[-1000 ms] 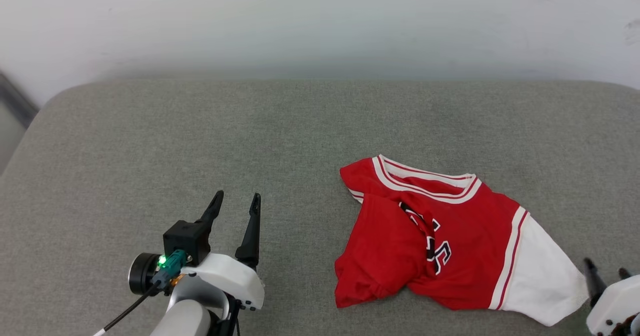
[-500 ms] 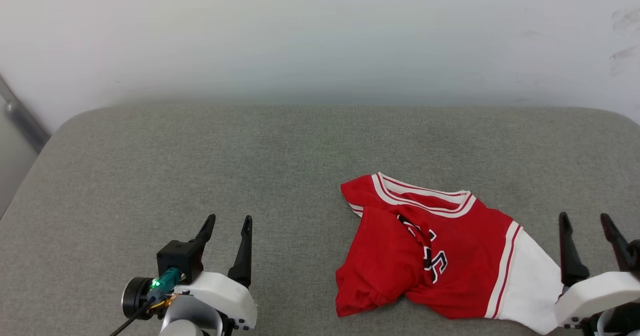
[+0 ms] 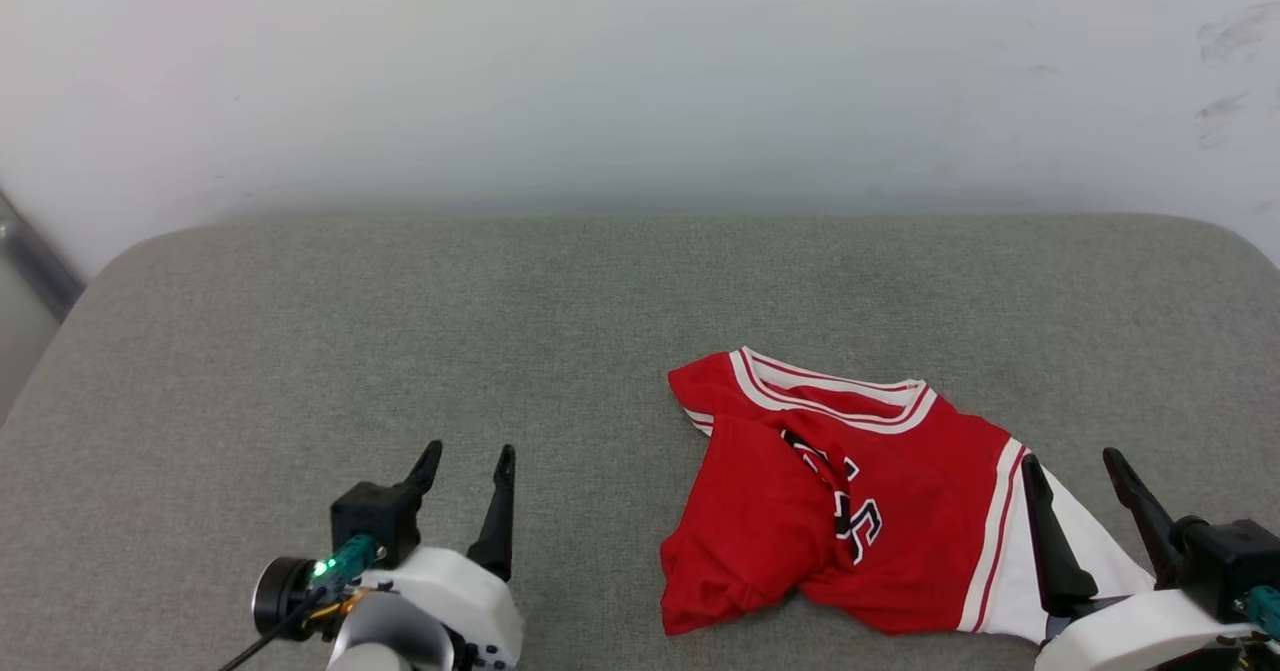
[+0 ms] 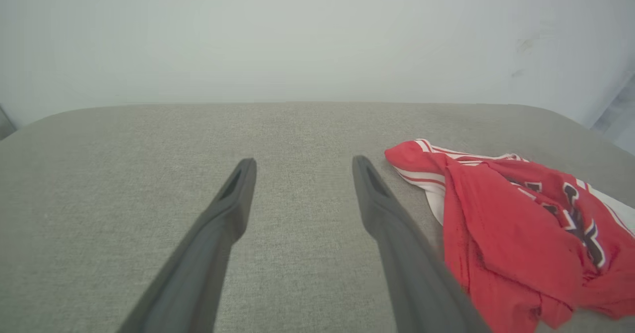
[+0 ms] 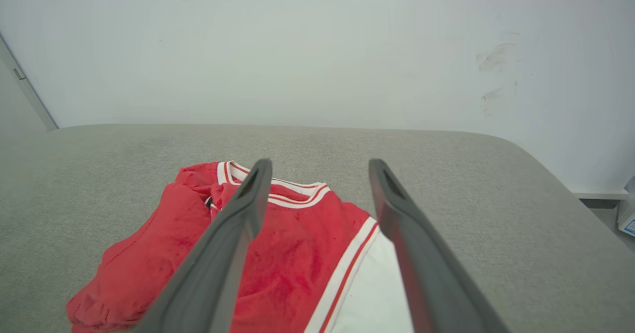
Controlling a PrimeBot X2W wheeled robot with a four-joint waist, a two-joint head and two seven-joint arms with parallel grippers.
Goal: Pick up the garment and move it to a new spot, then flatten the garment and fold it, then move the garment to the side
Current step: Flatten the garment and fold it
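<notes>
Right now your garment point(image 3: 850, 501) is lying crumpled on the grey table point(image 3: 400, 351), right of centre. Your right gripper point(image 3: 1071, 459) is hovering wide open and empty at its white sleeve. Your left gripper point(image 3: 470, 448) is hanging wide open, empty, well apart from it.

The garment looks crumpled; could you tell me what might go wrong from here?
The garment lies bunched, one side folded across its lettering, so a pinch may catch several layers and hinder flattening. The open right gripper hovers at the white sleeve; lifting by that alone could drag the body.
</notes>
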